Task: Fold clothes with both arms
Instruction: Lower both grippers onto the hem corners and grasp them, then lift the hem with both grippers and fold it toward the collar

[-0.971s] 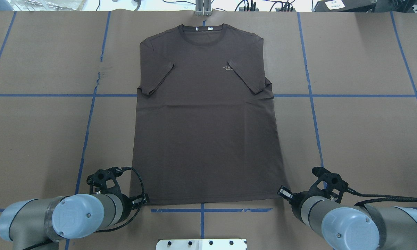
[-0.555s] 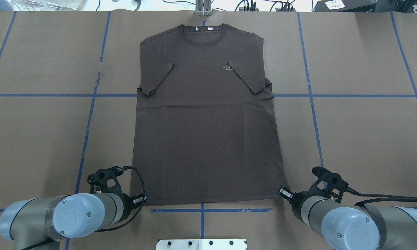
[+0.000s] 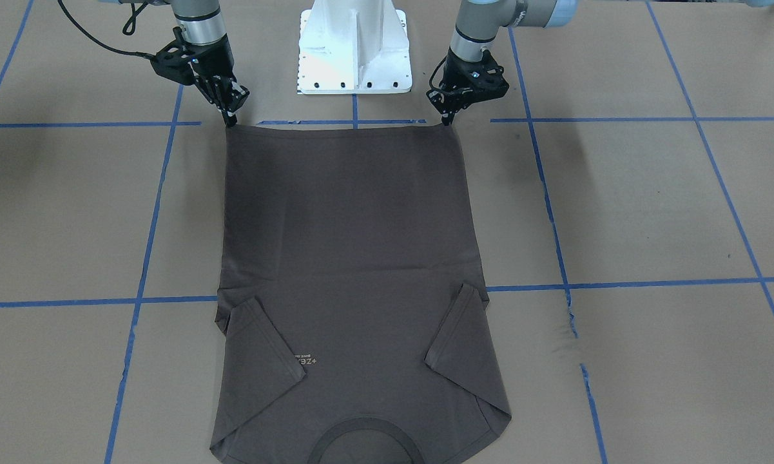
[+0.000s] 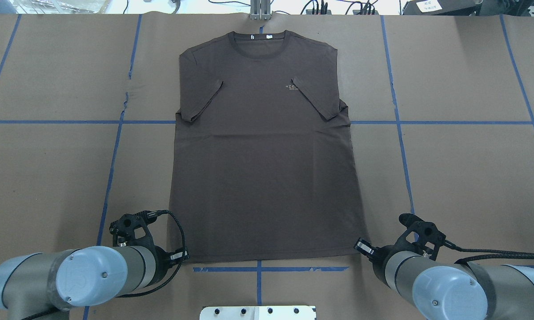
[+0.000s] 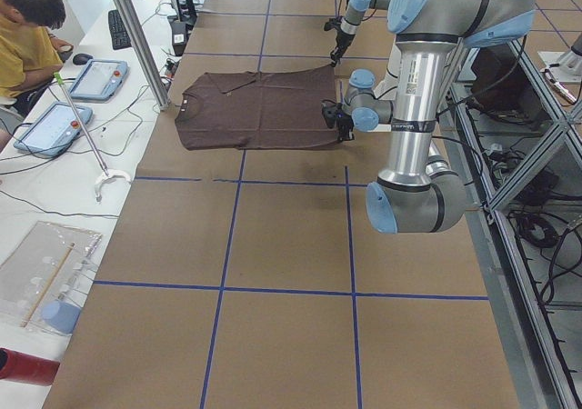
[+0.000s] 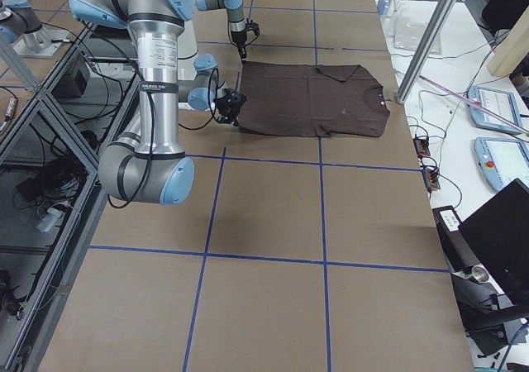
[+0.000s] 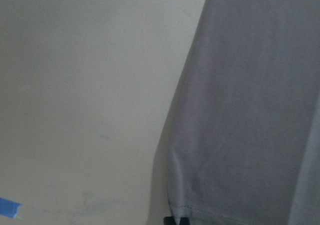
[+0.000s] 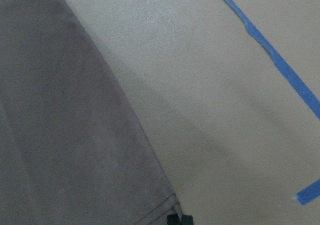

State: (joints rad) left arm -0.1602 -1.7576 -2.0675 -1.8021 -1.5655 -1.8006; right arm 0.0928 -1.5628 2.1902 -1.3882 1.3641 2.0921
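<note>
T-shirt (image 4: 262,151) lies flat, face up, mid-surface, collar (image 4: 258,43) at the far edge from my base, both sleeves already folded inward over the chest. Side folds done, as I judge it; the lengthwise fold, hem up toward collar, is not yet made. My left gripper (image 3: 449,120) sits at the hem corner on my left, tips down on the cloth edge; my right gripper (image 3: 230,118) at the opposite hem corner. Both look pinched on the corners: each wrist view shows dark fingertips right at the hem, cloth slightly puckered there. Hem not yet lifted off the surface (image 4: 462,169). Around: blue tape grid (image 4: 111,178) on brown paper, white pedestal (image 3: 354,48) just behind the hem, a metal post (image 4: 260,10) near the collar. A person sits at a side bench with tablets, well apart. Nothing lies on the shirt's fold path.
</note>
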